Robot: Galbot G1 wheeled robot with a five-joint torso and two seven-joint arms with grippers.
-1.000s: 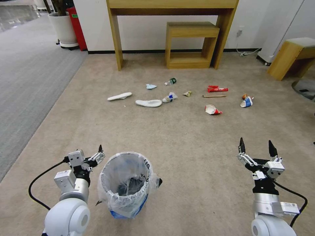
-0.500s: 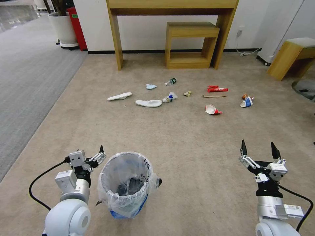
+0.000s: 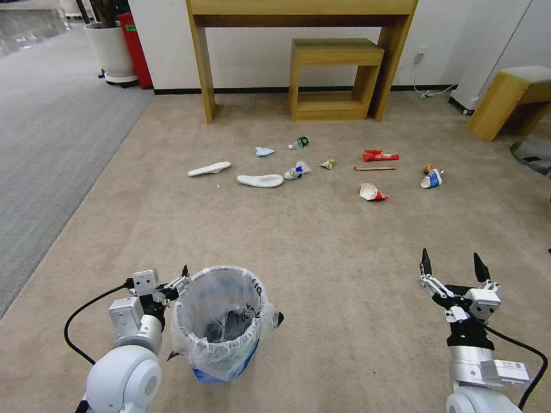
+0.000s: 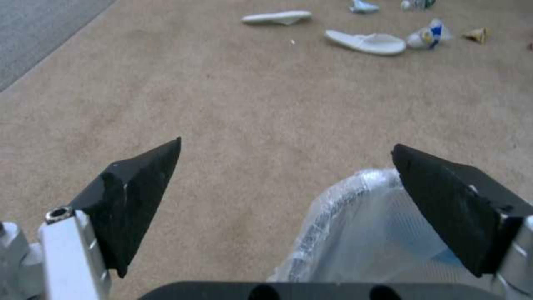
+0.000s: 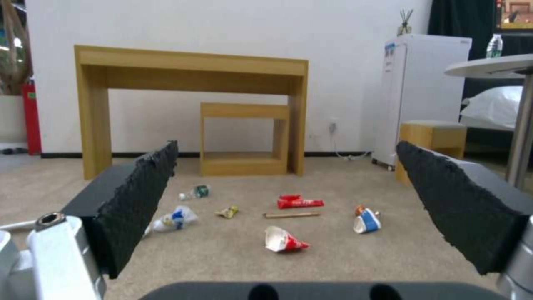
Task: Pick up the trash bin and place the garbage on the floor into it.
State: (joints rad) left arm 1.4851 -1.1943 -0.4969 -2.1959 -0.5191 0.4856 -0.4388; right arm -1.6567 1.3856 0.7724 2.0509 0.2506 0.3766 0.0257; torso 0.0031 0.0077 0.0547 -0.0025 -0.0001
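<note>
Your left gripper (image 3: pixel 185 274) gapes at the bin's (image 3: pixel 221 321) rim, gripping nothing — bin not yet lifted. Litter — slippers (image 3: pixel 260 180), cups (image 3: pixel 372 192) — lies on the carpet (image 3: pixel 321 252) well ahead. Right gripper (image 3: pixel 451 264) hangs spread, empty.

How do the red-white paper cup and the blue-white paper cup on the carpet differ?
The red-white paper cup carries red print; the blue-white paper cup carries blue. The red-white one lies nearer the robot, the blue-white one farther to its right, beside a small orange scrap. Both lie tipped over on the beige carpet, and no pincer touches either.
</note>
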